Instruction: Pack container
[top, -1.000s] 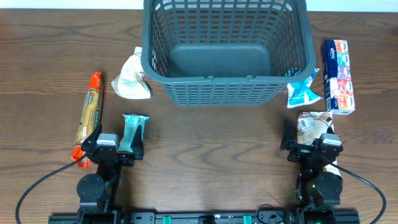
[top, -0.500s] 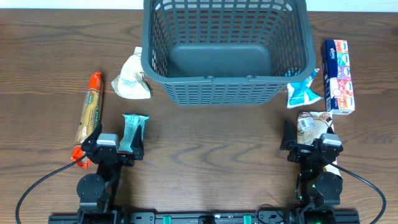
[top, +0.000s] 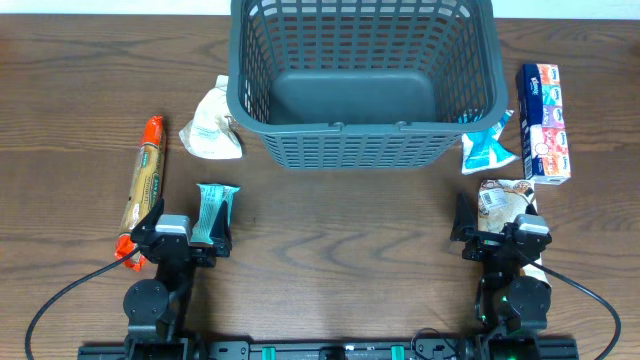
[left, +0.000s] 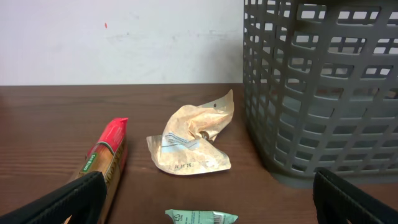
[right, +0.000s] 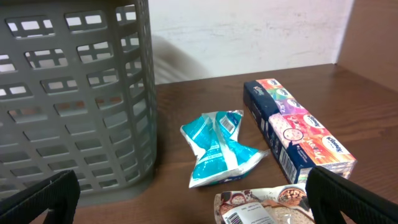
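Observation:
The container (top: 365, 150) is a large dark grey slotted basket at the back centre, with nothing inside; it also shows in the left wrist view (left: 323, 93) and the right wrist view (right: 74, 106). My left gripper (top: 185, 238) is open at the front left, with a green wrapped bar (top: 214, 212) between its fingers on the table; the bar's end shows in the left wrist view (left: 200, 217). My right gripper (top: 498, 232) is open at the front right, over a brown snack bag (top: 505, 198), also seen in the right wrist view (right: 267, 208).
A long red and orange package (top: 143, 185) lies at the left (left: 102, 163). A crumpled beige bag (top: 213, 130) sits by the basket's left corner (left: 189, 140). A teal packet (top: 487, 148) and a colourful box (top: 545, 122) lie right of the basket (right: 219, 146) (right: 298, 130).

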